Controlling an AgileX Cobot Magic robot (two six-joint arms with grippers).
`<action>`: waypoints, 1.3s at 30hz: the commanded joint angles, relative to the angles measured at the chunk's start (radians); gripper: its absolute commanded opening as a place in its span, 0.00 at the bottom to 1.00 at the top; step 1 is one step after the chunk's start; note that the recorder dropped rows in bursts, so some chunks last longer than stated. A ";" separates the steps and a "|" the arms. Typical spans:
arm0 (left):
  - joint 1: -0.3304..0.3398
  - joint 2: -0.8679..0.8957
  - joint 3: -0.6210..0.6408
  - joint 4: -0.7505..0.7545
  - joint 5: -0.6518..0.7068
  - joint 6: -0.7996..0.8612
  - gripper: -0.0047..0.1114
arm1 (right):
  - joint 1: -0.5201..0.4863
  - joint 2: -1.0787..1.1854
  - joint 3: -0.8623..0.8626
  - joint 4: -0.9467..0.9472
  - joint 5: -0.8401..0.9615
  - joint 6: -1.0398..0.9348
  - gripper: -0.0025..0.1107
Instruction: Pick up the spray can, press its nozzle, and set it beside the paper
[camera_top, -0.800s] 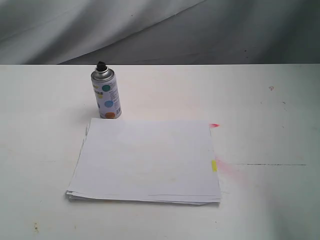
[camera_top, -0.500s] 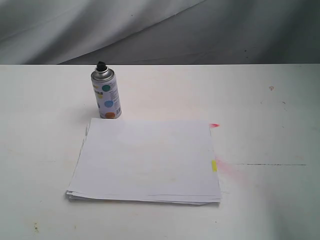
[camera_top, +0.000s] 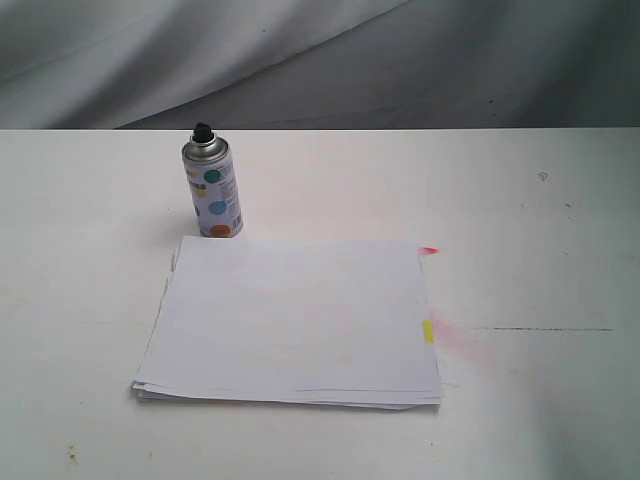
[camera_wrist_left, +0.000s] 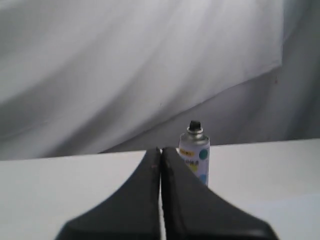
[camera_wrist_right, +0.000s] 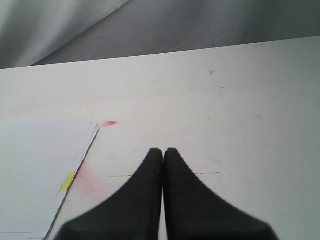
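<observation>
spray can (camera_top: 212, 190) upright, bare table (camera_top: 520, 200) round it, paper (camera_top: 290, 320) just beside

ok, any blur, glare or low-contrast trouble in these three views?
Exterior view: even, soft light, no glare; the paper barely contrasts with the white table, the spray can is crisp. Left wrist view: soft focus, can label smeared, shut jaws a black silhouette. Right wrist view: table sharper, jaws likewise featureless black.
</observation>
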 joint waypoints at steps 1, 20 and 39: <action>0.002 -0.001 0.005 -0.047 -0.050 -0.016 0.06 | -0.010 -0.007 0.003 -0.014 0.000 0.002 0.02; 0.002 0.124 -0.044 -0.115 0.008 -0.174 0.04 | -0.010 -0.007 0.003 -0.014 0.000 0.002 0.02; -0.121 1.439 -0.589 -0.103 -0.428 -0.112 0.04 | -0.010 -0.007 0.003 -0.014 0.000 0.002 0.02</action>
